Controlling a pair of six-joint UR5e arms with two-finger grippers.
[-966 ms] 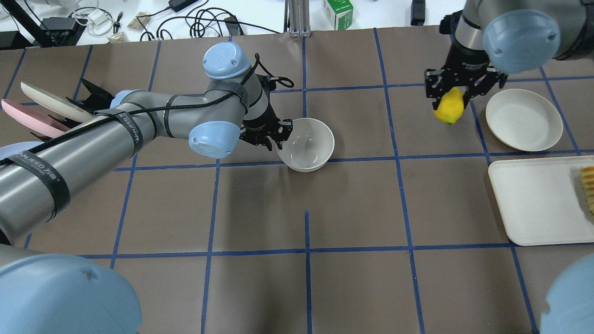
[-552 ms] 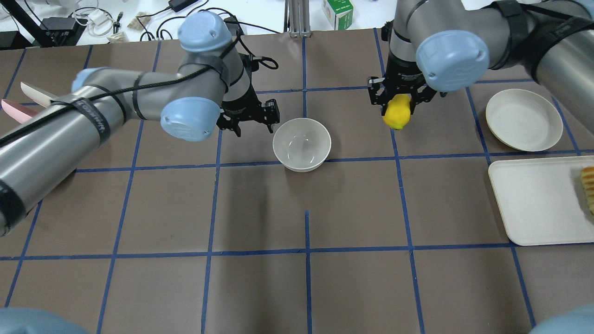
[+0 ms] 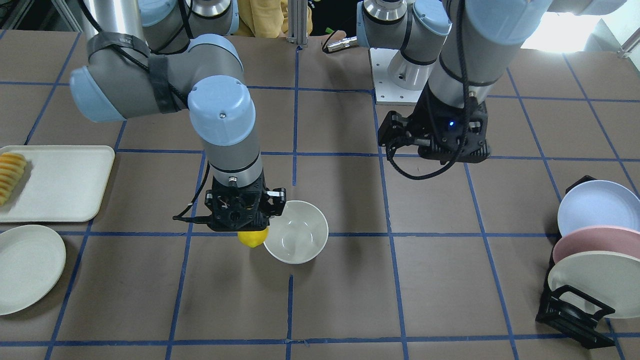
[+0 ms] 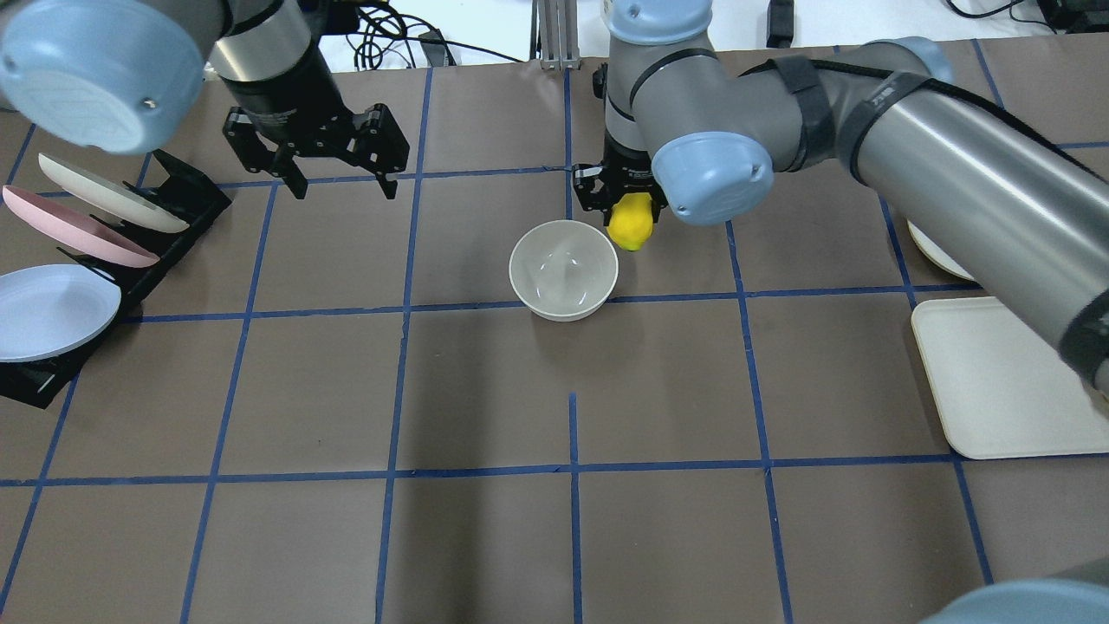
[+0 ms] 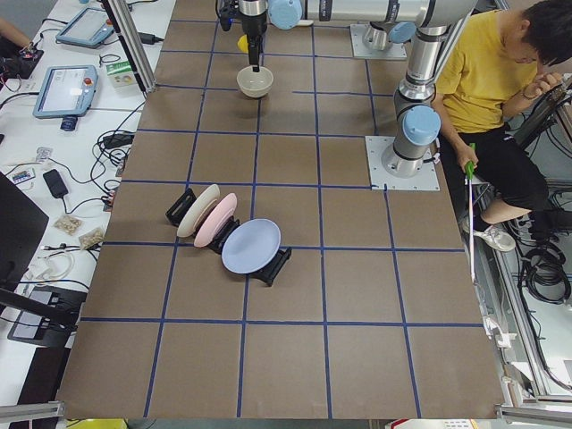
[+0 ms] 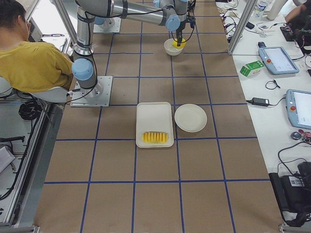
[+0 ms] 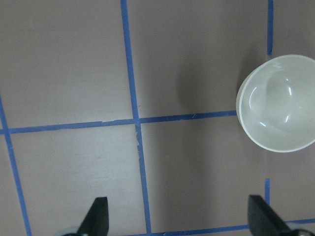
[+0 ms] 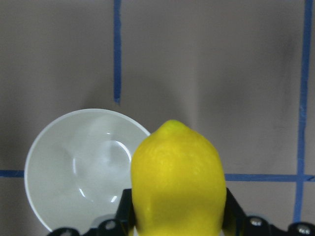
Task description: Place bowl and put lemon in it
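The off-white bowl [image 4: 563, 269] stands upright and empty mid-table; it also shows in the front view [image 3: 296, 231], the left wrist view [image 7: 278, 102] and the right wrist view [image 8: 83, 167]. My right gripper [image 4: 625, 204] is shut on the yellow lemon [image 4: 631, 223] and holds it in the air just beside the bowl's rim, on the bowl's right in the overhead view. The lemon shows in the front view [image 3: 253, 238] and fills the right wrist view [image 8: 178, 179]. My left gripper [image 4: 333, 184] is open and empty, raised well to the bowl's left.
A black rack [image 4: 165, 217] with cream, pink and blue plates stands at the far left. A white tray [image 4: 996, 381] and a flat white plate [image 3: 25, 267] lie at the right side, sliced yellow food [image 3: 11, 175] on the tray. A person sits beside the robot base [image 5: 496, 89].
My right gripper has carried the lemon leftward from near the flat plate to the bowl's rim. My left gripper has let go of the bowl and drawn back up and left.
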